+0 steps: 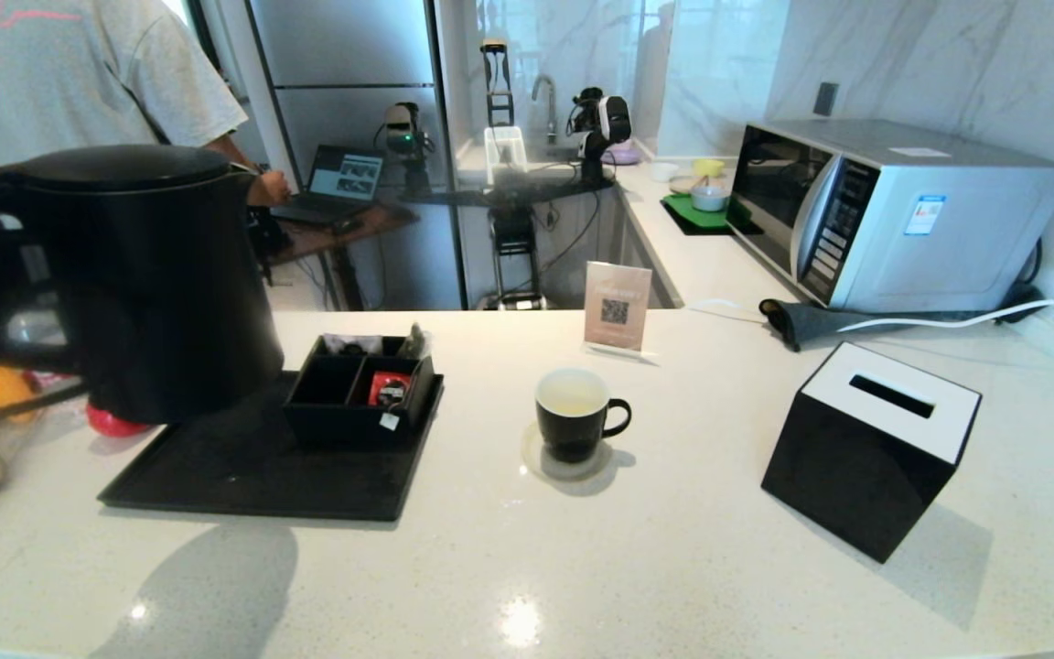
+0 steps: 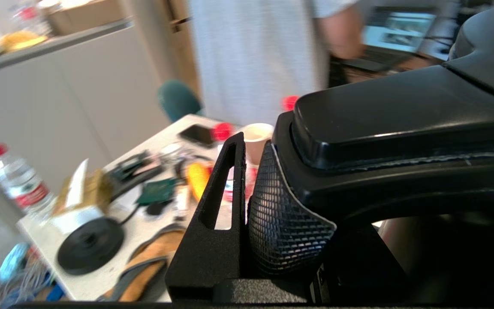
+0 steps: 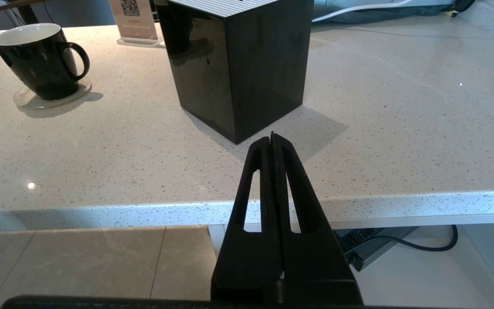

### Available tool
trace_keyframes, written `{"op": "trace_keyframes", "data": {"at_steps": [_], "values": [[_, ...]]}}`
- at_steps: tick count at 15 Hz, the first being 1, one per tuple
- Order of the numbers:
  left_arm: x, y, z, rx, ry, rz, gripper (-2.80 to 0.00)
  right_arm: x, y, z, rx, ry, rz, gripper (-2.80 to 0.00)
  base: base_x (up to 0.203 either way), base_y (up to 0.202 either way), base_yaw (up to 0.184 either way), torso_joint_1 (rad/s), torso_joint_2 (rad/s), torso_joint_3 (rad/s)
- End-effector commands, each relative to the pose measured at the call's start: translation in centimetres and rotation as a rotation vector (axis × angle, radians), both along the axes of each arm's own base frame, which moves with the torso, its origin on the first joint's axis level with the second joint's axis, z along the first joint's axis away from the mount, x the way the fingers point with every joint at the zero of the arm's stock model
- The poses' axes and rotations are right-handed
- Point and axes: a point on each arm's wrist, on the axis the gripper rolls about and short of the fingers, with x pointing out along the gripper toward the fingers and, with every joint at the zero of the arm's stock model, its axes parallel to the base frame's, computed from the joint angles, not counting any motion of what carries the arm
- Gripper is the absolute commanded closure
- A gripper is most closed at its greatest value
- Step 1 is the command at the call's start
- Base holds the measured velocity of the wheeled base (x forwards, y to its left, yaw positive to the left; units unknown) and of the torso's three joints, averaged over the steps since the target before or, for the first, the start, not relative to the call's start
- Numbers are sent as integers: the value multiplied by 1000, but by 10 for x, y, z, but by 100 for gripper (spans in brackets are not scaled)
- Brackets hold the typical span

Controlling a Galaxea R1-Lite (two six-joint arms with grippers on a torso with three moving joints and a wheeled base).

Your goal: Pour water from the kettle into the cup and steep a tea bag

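Observation:
The matte black kettle hangs upright in the air over the left end of the black tray. My left gripper is shut on its loop handle, the mesh pad pressed against it. The black cup stands on a round coaster at the counter's middle, handle to the right, with faintly yellowish water inside. A small pale tag hangs on the front of the black organizer; the tea bag itself is not visible. My right gripper is shut and empty, parked at the counter's front edge.
A black tissue box stands right of the cup. A QR sign is behind the cup, and a microwave at the back right. A red packet lies in the organizer. A person stands behind the kettle.

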Motion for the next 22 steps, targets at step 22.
{"op": "trace_keyframes", "data": {"at_steps": [22], "values": [[87,130,-115,-25,-11,90,0,0,0,0,0,-1,1,0,0,0,0,0,0,0]]}}
